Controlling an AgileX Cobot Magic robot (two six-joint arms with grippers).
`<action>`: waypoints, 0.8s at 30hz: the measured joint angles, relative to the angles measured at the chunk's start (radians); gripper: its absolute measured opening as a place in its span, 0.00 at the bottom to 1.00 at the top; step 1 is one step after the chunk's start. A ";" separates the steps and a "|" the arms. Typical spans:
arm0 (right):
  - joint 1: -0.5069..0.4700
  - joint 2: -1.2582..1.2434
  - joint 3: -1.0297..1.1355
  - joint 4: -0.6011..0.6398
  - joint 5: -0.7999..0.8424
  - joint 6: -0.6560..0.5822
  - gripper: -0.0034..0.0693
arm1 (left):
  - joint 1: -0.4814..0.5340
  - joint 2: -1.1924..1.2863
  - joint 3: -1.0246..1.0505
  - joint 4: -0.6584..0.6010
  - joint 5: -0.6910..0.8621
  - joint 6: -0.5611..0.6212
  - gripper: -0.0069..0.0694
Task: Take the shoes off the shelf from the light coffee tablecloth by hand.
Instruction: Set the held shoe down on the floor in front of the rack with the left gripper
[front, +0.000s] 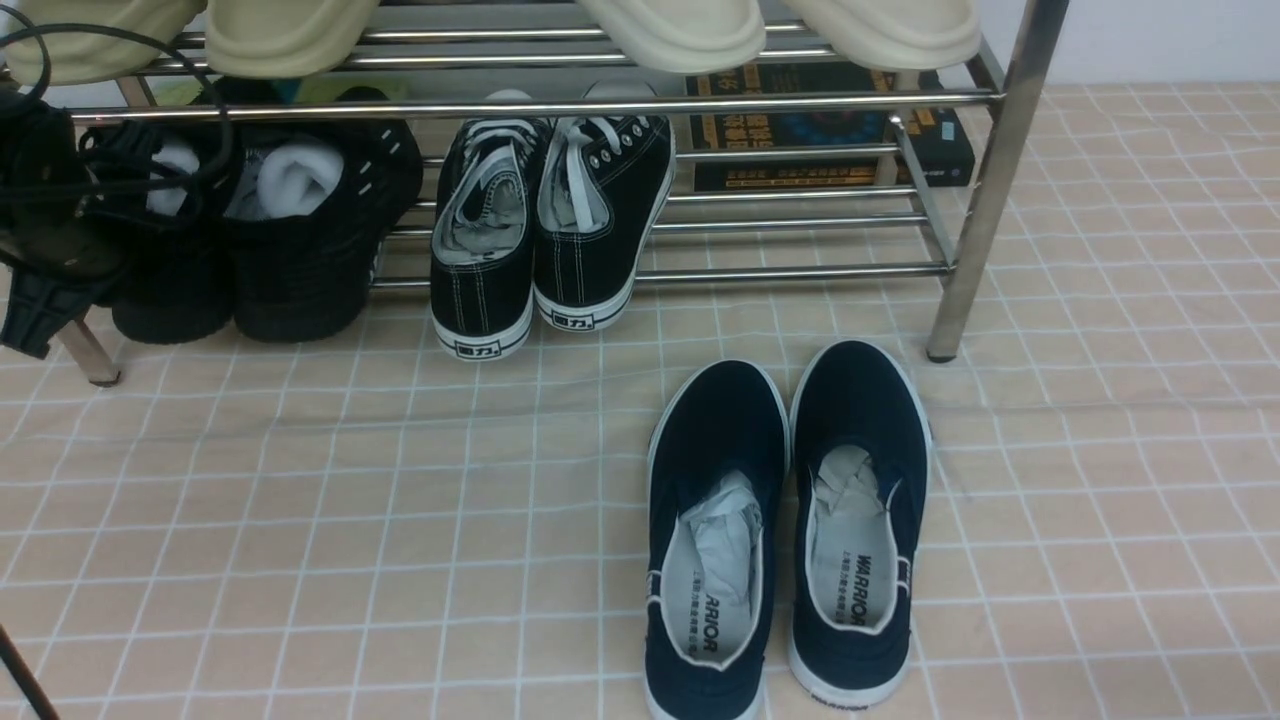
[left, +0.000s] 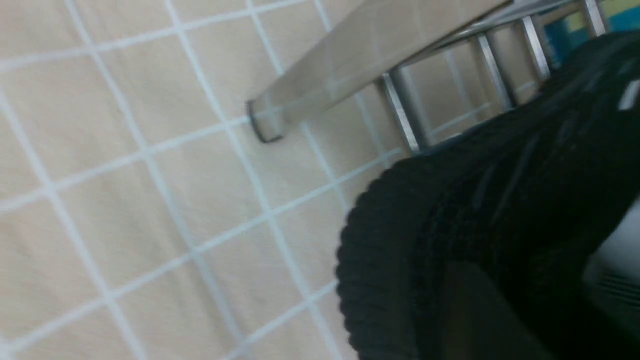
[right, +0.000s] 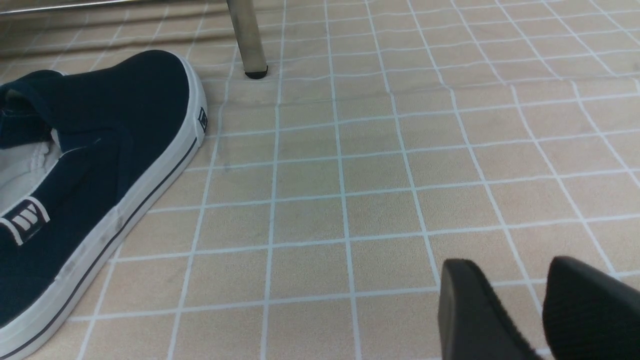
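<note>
Black knit shoes (front: 300, 230) are resting on the shelf (front: 700, 105). Left fingers (front: 40, 305) are hovering at one, grip impossible to tell. Right fingers (right: 470, 310) are hanging parted, empty. Next: clamping, then drawing it out.

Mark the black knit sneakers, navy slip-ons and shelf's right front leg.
black knit sneakers (front: 300, 270): front view, knit upper.
navy slip-ons (front: 725, 420): front view, left shoe's toe.
shelf's right front leg (front: 980, 220): front view, mid-shaft.

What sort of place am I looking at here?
Probably a staged home-entryway shoe corner: a steel shoe rack holding black knit sneakers and cream slippers, standing on a gridded tablecloth, navy slip-ons in front.
</note>
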 joint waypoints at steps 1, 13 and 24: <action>0.000 0.000 0.000 0.000 0.000 0.000 0.38 | 0.000 -0.002 0.000 0.000 0.012 0.028 0.20; 0.000 0.000 0.000 0.000 0.000 0.000 0.38 | 0.000 -0.176 0.008 -0.001 0.178 0.224 0.20; 0.000 0.000 0.000 0.000 0.000 0.000 0.38 | 0.000 -0.426 0.010 -0.007 0.360 0.520 0.20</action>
